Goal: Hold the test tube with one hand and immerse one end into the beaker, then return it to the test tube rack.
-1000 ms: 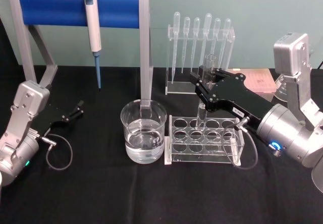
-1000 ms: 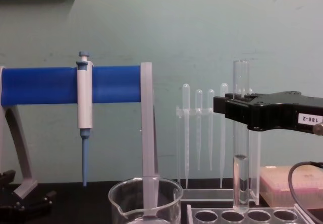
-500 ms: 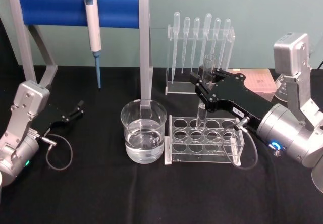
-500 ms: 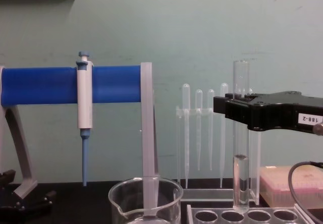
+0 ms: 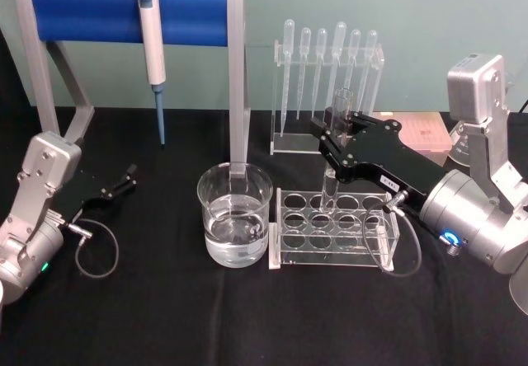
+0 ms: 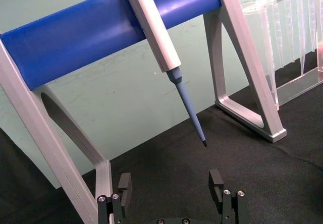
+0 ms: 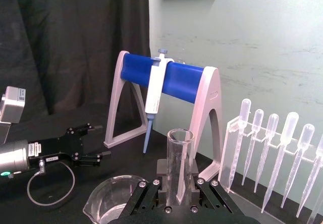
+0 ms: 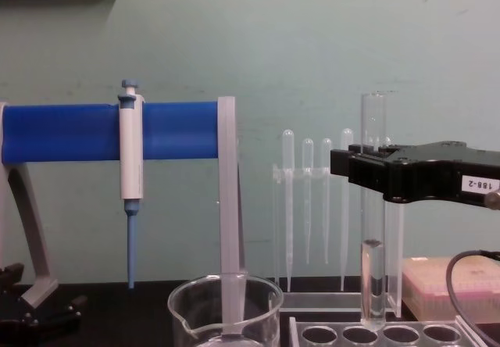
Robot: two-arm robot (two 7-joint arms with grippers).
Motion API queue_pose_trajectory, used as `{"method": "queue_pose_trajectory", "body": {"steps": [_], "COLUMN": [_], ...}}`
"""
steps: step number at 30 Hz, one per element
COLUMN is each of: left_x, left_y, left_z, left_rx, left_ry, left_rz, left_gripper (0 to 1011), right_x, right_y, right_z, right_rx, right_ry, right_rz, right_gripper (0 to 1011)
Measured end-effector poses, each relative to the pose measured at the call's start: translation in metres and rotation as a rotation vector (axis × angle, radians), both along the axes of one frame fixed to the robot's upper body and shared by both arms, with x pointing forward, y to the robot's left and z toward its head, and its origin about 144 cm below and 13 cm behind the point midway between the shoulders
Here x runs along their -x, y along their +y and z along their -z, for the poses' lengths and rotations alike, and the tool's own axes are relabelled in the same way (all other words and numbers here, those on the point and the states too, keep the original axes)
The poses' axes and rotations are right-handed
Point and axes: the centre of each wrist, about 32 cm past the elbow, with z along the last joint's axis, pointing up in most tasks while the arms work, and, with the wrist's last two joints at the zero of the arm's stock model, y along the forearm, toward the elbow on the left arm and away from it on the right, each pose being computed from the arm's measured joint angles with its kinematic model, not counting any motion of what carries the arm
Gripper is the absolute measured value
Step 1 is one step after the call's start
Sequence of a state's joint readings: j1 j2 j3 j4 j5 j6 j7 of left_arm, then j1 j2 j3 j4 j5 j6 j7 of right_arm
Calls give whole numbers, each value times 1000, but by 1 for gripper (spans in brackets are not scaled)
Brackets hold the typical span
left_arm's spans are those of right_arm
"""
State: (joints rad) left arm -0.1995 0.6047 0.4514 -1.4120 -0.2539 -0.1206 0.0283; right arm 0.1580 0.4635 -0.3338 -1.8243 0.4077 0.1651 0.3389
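The test tube (image 5: 340,106) stands upright with my right gripper (image 5: 330,142) shut on its middle. Its round bottom (image 8: 373,316) hangs just above a back hole of the clear tube rack (image 5: 334,232), and some clear liquid sits in its lower part. From the right wrist, the test tube (image 7: 177,163) rises between the black fingers (image 7: 160,171). The beaker (image 5: 235,213), partly filled with water, stands on the black table left of the rack, apart from the tube. My left gripper (image 5: 128,176) rests open far to the left, and its fingers (image 6: 124,183) hold nothing.
A blue-barred stand (image 5: 107,16) at the back holds a white pipette with a blue tip (image 5: 152,44). A clear holder with several plastic pipettes (image 5: 326,61) stands behind the rack. A pink box (image 5: 425,131) lies at the back right.
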Motion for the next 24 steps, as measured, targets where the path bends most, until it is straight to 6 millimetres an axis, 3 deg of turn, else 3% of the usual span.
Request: {"method": "queue_pose_trajectory", "body": {"steps": [14,24], "left_x": [0,0], "left_y": [0,0], "left_z": [0,0], "left_rx": [0,0], "left_ry": [0,0], "left_rz": [0,0], "left_gripper": [1000,1000], "right_x": [-1,-15], "right_y": [4,33], "right_z": [-7,-32], "right_rx": [6,-15], "right_ry": [-4,-50], "right_rz": [-14,-87], "right_gripper": [228,228]}}
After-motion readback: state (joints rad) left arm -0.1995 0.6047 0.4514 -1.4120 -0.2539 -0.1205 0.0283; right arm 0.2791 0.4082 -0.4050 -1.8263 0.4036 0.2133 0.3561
